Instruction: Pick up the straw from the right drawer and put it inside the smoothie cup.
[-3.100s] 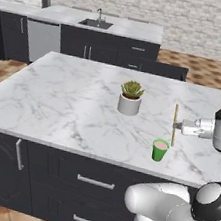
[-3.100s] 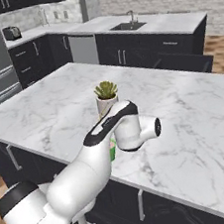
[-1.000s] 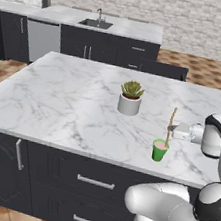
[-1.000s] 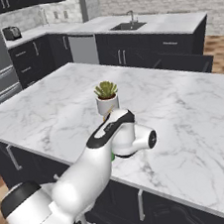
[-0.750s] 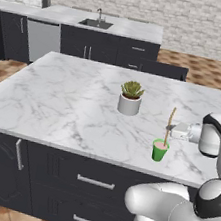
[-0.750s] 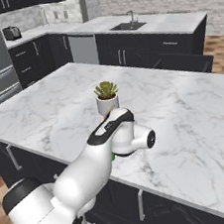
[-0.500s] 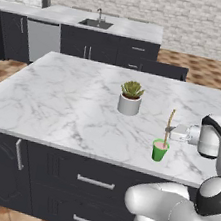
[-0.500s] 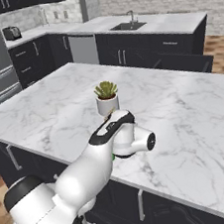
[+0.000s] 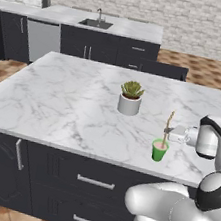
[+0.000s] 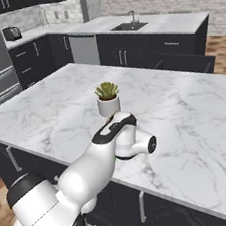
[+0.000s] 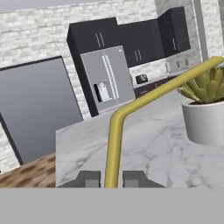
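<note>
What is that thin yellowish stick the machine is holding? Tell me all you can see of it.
It is the straw: slim, tan-yellow, plastic-looking, with a bend near its top. The gripper is shut on its middle, holding it nearly upright, leaning slightly. Its lower end reaches the pink contents of the smoothie cup, which stands near the marble island's front edge.

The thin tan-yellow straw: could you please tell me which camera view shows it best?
The hand view: the thin tan-yellow straw rises large between the fingertips, its bend clear. The left base view shows it small, its lower end at the small bright green cup. In the right base view the arm hides it.
</note>
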